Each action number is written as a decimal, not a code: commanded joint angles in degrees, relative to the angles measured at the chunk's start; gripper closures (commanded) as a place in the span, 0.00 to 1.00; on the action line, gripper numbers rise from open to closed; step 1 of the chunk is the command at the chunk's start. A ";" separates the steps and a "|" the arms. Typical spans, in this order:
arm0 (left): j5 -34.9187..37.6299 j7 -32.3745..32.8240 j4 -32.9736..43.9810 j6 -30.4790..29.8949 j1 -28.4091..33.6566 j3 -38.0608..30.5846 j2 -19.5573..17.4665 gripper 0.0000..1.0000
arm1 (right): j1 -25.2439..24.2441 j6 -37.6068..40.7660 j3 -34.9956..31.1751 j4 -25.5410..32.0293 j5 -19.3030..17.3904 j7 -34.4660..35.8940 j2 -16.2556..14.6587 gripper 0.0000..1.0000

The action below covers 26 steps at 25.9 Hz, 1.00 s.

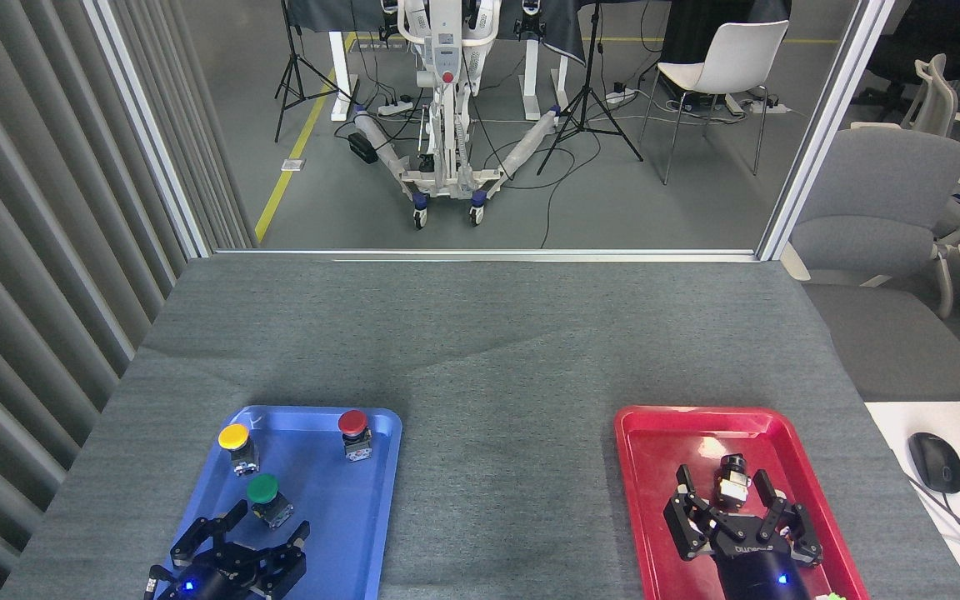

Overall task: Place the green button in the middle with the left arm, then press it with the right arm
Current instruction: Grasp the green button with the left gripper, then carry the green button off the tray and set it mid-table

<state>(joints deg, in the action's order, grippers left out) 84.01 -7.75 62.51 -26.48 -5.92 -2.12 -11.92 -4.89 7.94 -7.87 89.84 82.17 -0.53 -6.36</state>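
You get single head view, high, looking forward and down. Grey table [480, 350] fills lower half; blue tray [347, 517] sits near left, red tray [655, 500] near right. Both arms enter at bottom edge. Beyond far table edge, lab floor with white chair [726, 62].
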 commanded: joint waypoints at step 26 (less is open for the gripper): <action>3.88 -9.48 7.18 -3.67 -6.56 17.94 9.63 1.00 | 0.15 0.32 -0.30 -0.27 -0.17 0.09 -0.06 0.00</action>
<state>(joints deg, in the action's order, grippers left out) 85.83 -17.17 70.54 -31.66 -10.24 10.41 -6.61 -4.95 8.22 -8.11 89.56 82.03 -0.95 -6.69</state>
